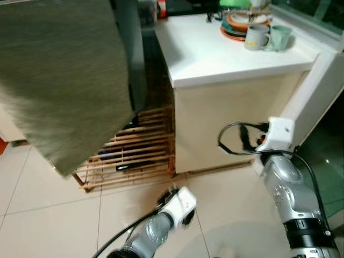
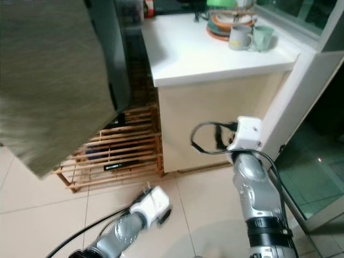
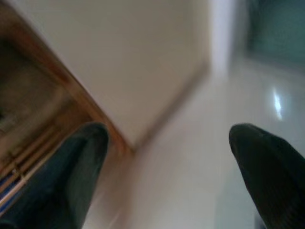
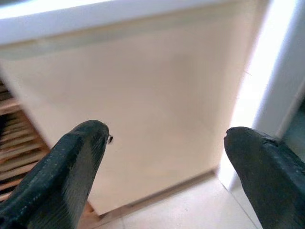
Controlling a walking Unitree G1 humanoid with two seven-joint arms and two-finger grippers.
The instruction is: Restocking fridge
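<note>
A large olive-grey textured panel fills the upper left, with a dark grey upright body behind its edge; I cannot tell whether it is the fridge. My left arm hangs low over the tiled floor. Its gripper is open and holds nothing, facing the foot of the cream cabinet and the wooden rack. My right arm is raised in front of the cabinet's side. Its gripper is open and holds nothing, a short way from the cream panel.
A white counter tops the cabinet and carries stacked plates and two mugs. A slatted wooden rack lies on the floor between panel and cabinet. A white door frame stands at the right. Pale floor tiles spread at the lower left.
</note>
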